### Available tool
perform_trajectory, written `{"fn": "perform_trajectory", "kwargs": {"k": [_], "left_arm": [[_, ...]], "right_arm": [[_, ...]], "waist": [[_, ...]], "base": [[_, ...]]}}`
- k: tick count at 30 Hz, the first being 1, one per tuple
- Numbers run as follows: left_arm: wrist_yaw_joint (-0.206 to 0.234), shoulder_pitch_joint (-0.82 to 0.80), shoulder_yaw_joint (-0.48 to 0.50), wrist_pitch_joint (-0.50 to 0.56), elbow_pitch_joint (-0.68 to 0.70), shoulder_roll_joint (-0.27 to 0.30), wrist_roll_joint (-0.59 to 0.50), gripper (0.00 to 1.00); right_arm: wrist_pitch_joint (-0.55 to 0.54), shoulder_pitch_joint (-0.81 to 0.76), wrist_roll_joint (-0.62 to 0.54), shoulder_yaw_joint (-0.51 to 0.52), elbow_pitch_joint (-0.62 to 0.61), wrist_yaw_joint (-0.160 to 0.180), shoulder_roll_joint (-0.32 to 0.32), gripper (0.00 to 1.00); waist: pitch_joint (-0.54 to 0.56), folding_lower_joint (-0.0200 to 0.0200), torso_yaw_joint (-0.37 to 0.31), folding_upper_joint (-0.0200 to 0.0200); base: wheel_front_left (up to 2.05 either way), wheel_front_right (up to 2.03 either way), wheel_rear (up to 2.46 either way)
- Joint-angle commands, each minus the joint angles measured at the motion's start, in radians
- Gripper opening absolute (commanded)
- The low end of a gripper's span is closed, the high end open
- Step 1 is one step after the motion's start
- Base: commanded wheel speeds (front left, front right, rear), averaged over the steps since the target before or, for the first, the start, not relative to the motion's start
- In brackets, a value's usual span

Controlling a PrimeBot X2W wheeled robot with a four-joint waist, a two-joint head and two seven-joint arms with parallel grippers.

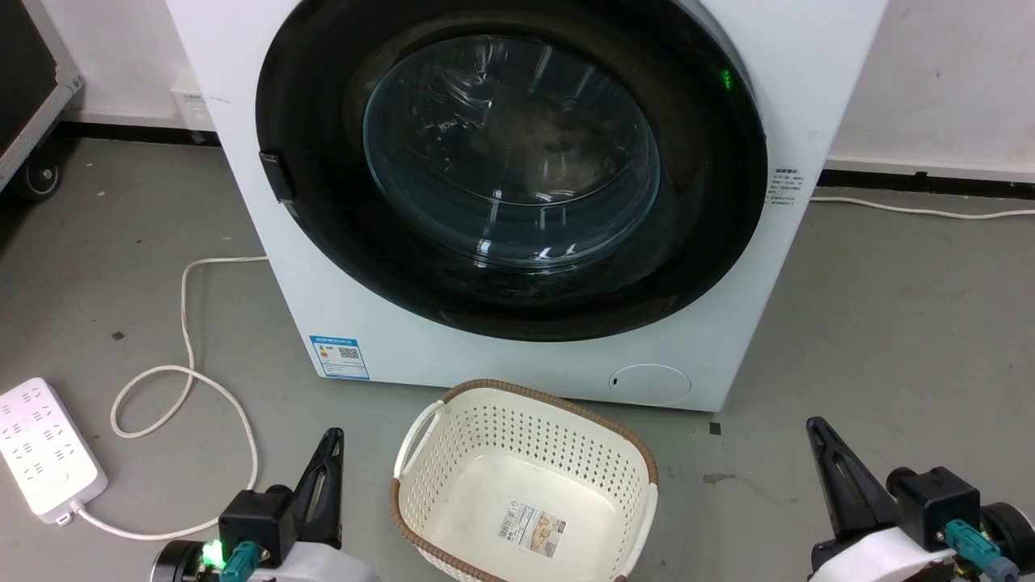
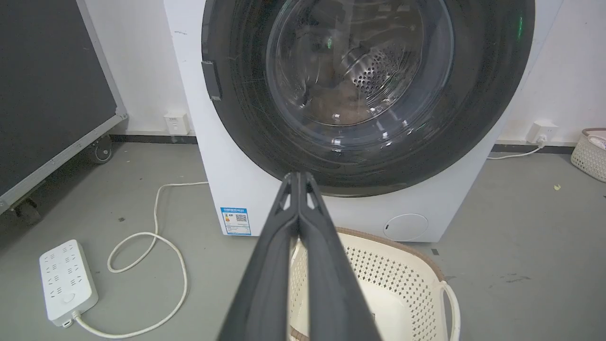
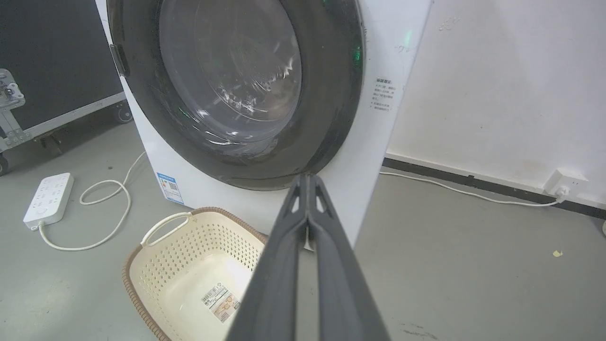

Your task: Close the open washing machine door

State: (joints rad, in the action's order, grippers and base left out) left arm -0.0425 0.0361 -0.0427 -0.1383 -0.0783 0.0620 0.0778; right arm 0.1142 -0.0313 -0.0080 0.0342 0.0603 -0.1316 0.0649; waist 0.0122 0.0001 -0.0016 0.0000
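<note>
One blue QR label (image 1: pixel 340 356), below washing machine door (image 1: pixel 511 153), text unreadable

Cut off by the top edge in the head view: the top of the washing machine door (image 1: pixel 509 162) and of the white washer (image 1: pixel 267 291). Behind the door's glass, something brownish (image 1: pixel 558 145), too blurry to tell what. Too small to read: the blue sticker (image 1: pixel 340 356), the label (image 1: pixel 534 529) in the basket (image 1: pixel 453 453), the small print (image 1: pixel 783 187) on the washer's right side. Cut off by the bottom edge: the near side of the basket. In the left wrist view, hidden behind the dark fingers (image 2: pixel 279 265) of the left gripper (image 2: pixel 299 177): a slice of the basket. Cut by the left edge: the black case (image 1: pixel 24 73).
</note>
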Motion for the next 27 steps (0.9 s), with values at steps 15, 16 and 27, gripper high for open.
{"fn": "perform_trajectory", "kwargs": {"k": [15, 16, 27], "left_arm": [[0.015, -0.018, 0.013, 0.037, 0.023, -0.004, -0.024, 0.0], [0.016, -0.018, 0.014, 0.039, 0.024, -0.004, -0.026, 0.0], [0.023, -0.023, 0.022, 0.065, 0.038, -0.006, -0.04, 0.0]], "right_arm": [[-0.03, 0.017, 0.004, -0.009, -0.02, 0.001, -0.007, 0.0], [-0.031, 0.017, 0.004, -0.009, -0.021, 0.001, -0.008, 0.0], [-0.053, 0.021, 0.005, -0.016, -0.032, 0.001, -0.01, 0.0]], "waist": [[-0.003, -0.0001, 0.0, 0.0], [-0.003, -0.0001, 0.0, 0.0], [-0.005, -0.0001, 0.001, 0.0]], "base": [[0.0, 0.0, 0.0], [0.0, 0.0, 0.0], [0.0, 0.0, 0.0]]}}
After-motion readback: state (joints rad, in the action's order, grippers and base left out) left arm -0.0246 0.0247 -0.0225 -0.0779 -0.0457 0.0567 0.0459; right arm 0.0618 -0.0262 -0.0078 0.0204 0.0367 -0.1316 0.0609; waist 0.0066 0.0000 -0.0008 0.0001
